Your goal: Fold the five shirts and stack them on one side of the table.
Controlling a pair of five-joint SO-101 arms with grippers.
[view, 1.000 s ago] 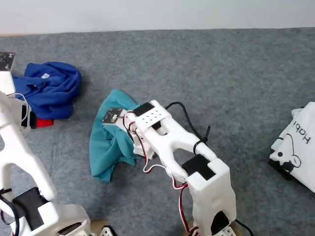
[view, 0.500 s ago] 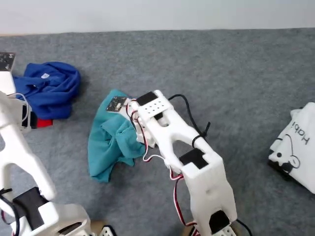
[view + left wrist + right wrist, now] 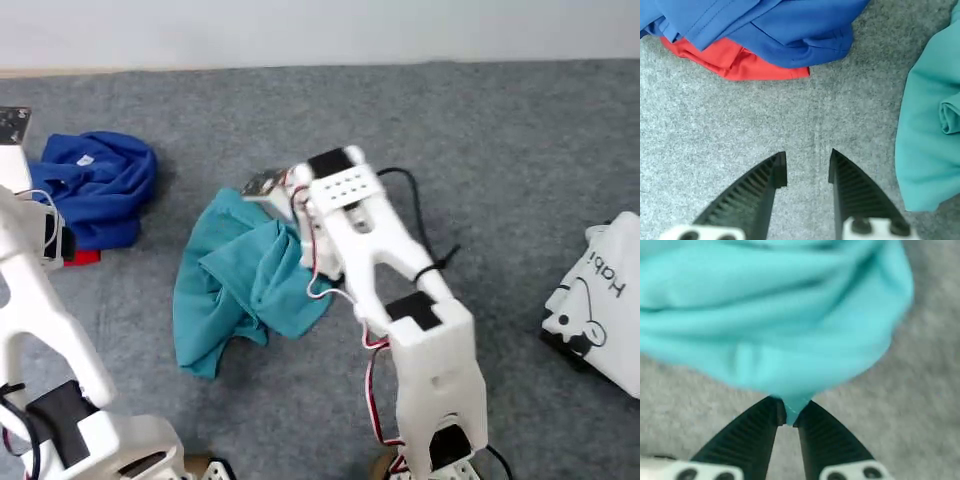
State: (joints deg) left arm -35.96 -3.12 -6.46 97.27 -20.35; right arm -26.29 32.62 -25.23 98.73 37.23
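Right gripper (image 3: 790, 420) is pinching a fold of the teal shirt (image 3: 245, 290), jaws nearly closed on the cloth, while the left gripper (image 3: 807, 167) is hanging part-open and empty over the grey felt table (image 3: 480, 150) just beside that shirt. A blue shirt (image 3: 100, 180) is lying crumpled over a red shirt (image 3: 82, 257) near the teal shirt on the left arm's side. A white shirt (image 3: 610, 300) is sitting well apart on the opposite side, and a pale wall (image 3: 320, 30) is running beyond it.

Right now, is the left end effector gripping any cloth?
No, the left end effector hangs open over bare grey felt table cover.
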